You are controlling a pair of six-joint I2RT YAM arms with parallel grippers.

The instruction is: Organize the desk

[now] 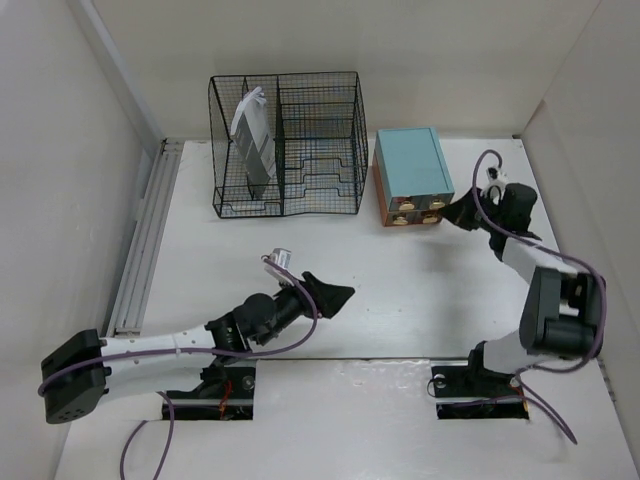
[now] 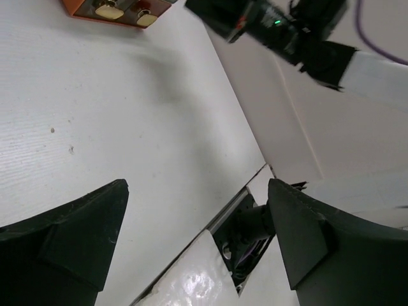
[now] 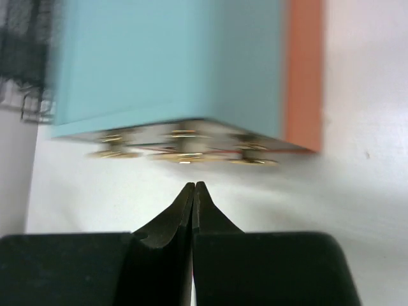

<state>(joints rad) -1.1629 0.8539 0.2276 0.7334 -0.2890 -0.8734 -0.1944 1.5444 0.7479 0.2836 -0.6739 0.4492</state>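
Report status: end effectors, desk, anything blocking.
Left end effector open, empty, above desk. Right end effector shut, tip just short of drawer box front. Nothing between tip and drawers.

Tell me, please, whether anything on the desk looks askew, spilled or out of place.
Nothing on the desk is spilled or visibly damaged. The one oddity: the flat grey-and-white packet leans tilted in the left compartment of the black wire rack rather than standing upright.

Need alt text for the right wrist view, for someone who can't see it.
The right claw, shut, points at the knobbed front of a teal-topped drawer box just ahead on the white desk. The picture is slightly blurred.
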